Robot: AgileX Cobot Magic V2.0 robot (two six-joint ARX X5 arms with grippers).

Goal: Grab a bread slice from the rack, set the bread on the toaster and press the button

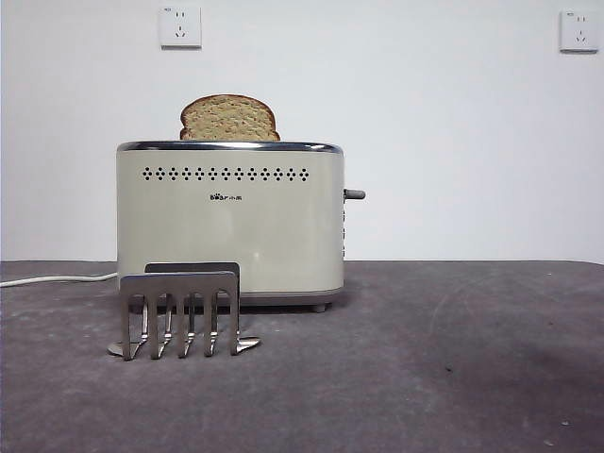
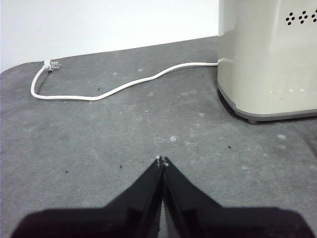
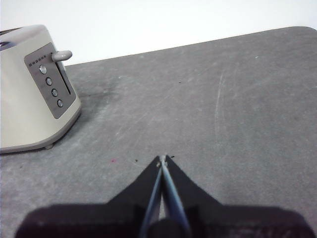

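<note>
Standing upright in the slot of the boxy cream-beige toaster (image 1: 231, 222), the tan wholegrain slice of bread (image 1: 229, 118) shows only its domed, dark-crusted top above the chrome rim, while the small dark grey stub button (image 1: 354, 194) juts sideways from the narrow end near the top. The low brushed-steel rack (image 1: 179, 307) with comb-like plates stands empty on the grey table (image 1: 453, 359), just before the toaster. The left gripper (image 2: 162, 161) and right gripper (image 3: 163, 159) hover over bare tabletop, jaws pressed together, holding nothing; a white cord (image 2: 119, 87) trails from the toaster.
</note>
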